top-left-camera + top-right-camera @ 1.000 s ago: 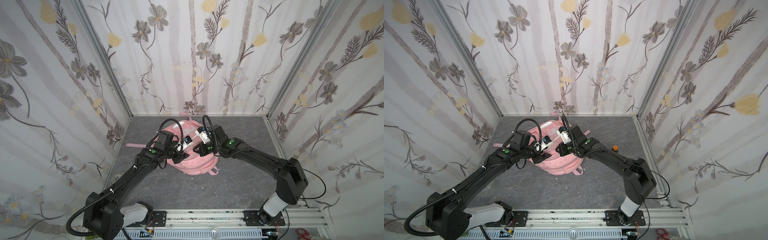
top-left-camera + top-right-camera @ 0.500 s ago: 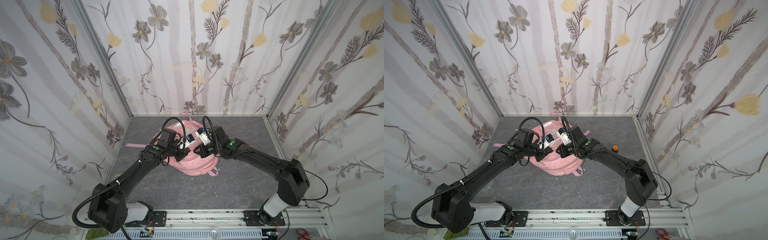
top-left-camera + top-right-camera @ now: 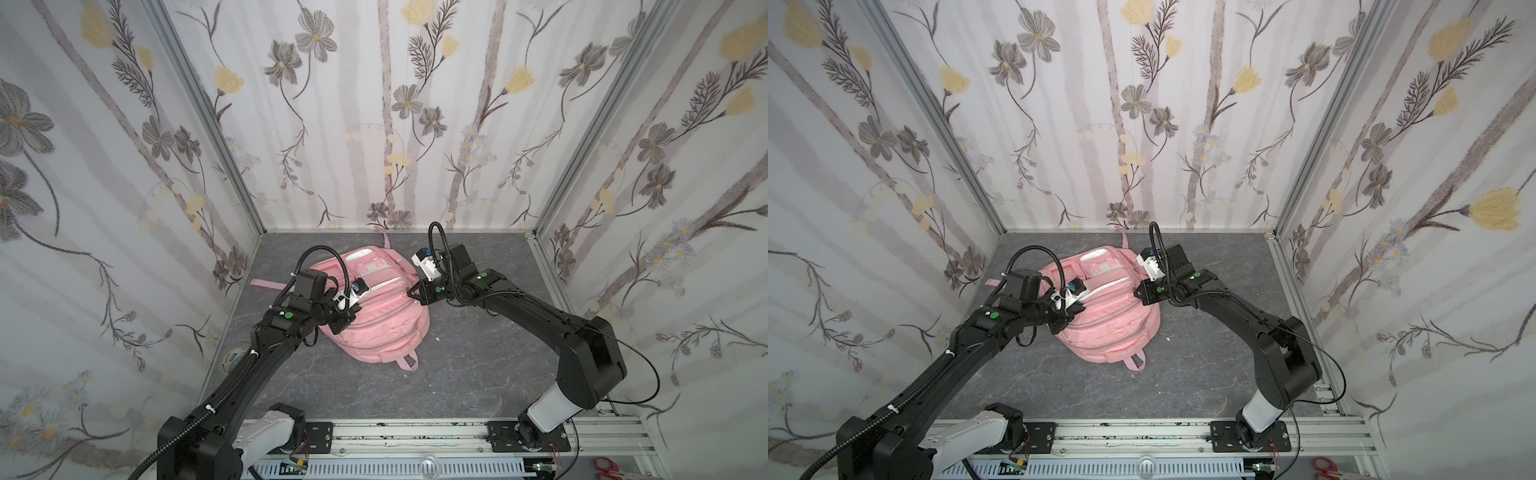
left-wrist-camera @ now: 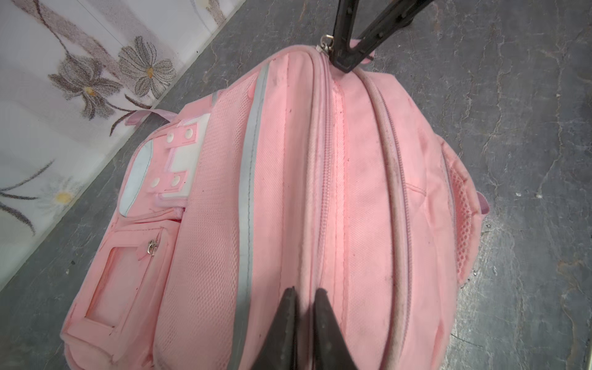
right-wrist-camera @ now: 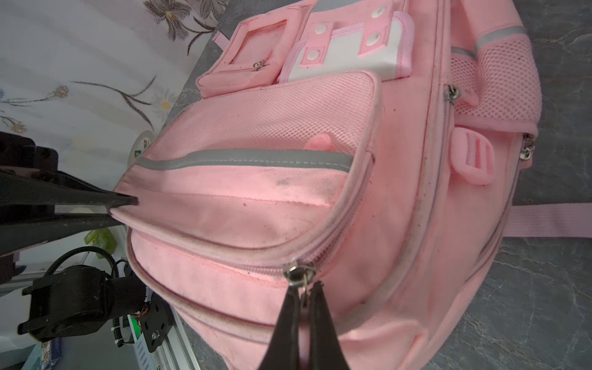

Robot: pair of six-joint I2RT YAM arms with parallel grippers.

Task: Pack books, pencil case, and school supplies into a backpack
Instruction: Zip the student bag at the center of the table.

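Observation:
The pink backpack [image 3: 386, 320] [image 3: 1117, 320] lies on the grey floor between both arms, its zips closed. In the left wrist view my left gripper [image 4: 305, 291] pinches a raised piped seam of the backpack [image 4: 368, 198] beside a zip. That gripper [image 3: 344, 321] [image 3: 1065, 322] sits at the bag's left side. My right gripper [image 5: 305, 284] is shut on a metal zip pull [image 5: 299, 272] at the bag's right side [image 3: 415, 293] [image 3: 1138, 291]. A white-and-green tape roll [image 3: 230, 357] [image 5: 142, 147] lies by the left wall. The books and the pencil case are out of view.
Flowered walls close in the floor on three sides. A pink strap [image 3: 266, 284] trails left from the bag and another [image 5: 551, 221] runs off its far side. Red scissors [image 3: 1325, 473] lie beyond the front rail.
My left gripper shifted toward the bag's near-left side and now pinches the seam. My right gripper, still on the zip pull, moved slightly right.

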